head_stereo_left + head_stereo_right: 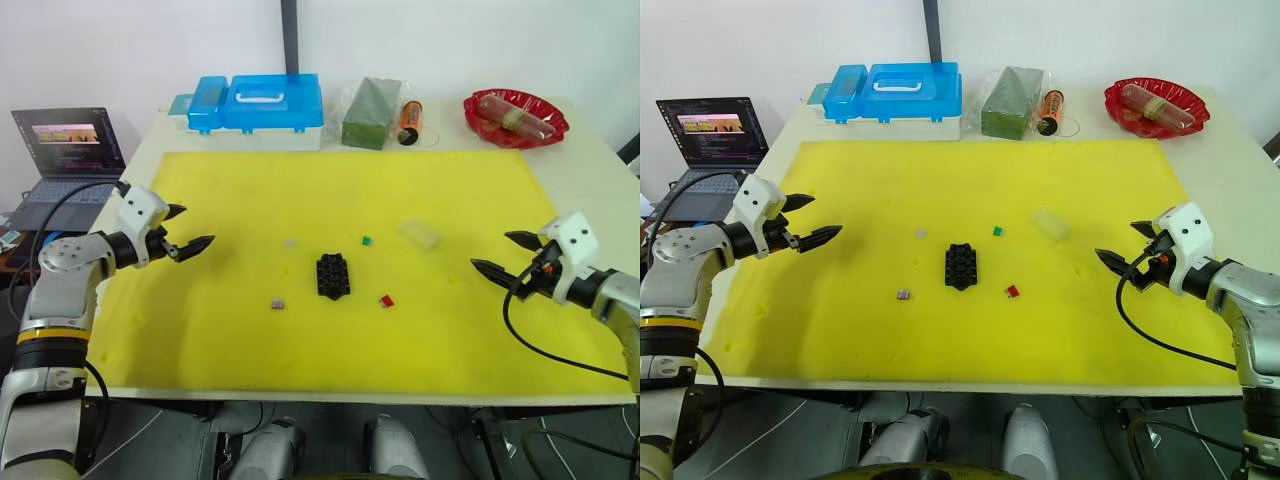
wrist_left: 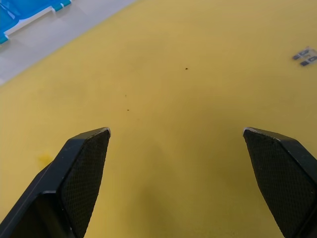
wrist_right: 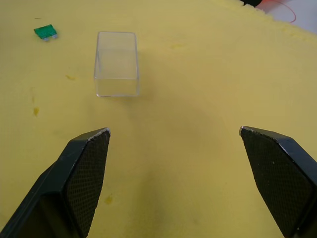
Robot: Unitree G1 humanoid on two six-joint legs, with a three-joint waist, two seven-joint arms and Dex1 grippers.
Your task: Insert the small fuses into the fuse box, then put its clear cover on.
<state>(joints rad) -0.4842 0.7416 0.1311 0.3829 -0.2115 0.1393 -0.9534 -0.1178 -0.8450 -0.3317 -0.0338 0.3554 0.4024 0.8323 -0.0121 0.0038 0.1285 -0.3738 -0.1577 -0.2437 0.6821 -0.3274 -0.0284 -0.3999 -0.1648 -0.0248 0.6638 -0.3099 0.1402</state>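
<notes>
Yellow mat (image 1: 250, 340) on white table (image 1: 590, 150), both grippers' jaws spread, laptop (image 1: 68, 160) alongside.

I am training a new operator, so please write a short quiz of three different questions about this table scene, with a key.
1. True or false: the green fuse already sits in the fuse box.
2. Which thing lies nearest the right gripper? A) red fuse B) clear cover C) purple fuse
3. Fill in: both the right gripper and the left gripper are ____ and hold nothing.

Key: 1. False, it lies loose on the yellow mat beyond the box. 2. B. 3. open.
</notes>
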